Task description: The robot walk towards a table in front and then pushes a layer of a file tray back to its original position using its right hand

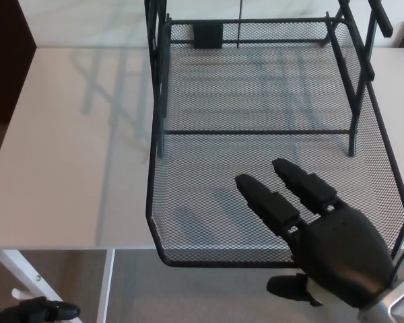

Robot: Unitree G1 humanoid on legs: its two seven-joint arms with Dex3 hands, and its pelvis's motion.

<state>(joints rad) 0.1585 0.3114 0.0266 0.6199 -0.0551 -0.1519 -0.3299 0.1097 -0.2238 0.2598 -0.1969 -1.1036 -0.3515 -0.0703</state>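
Right robot hand poised at the pulled-out tray layer, push not yet made.

You had the right robot hand (326,235) over the front of the file tray layer (209,202), fingers spread and holding nothing, thumb below the front rim (222,264), which overhung the desk (74,168). Next, I judge, you needed the palm against that rim, pressing straight back into the frame (158,74). The left robot hand (34,311) showed low; I cannot tell its state.
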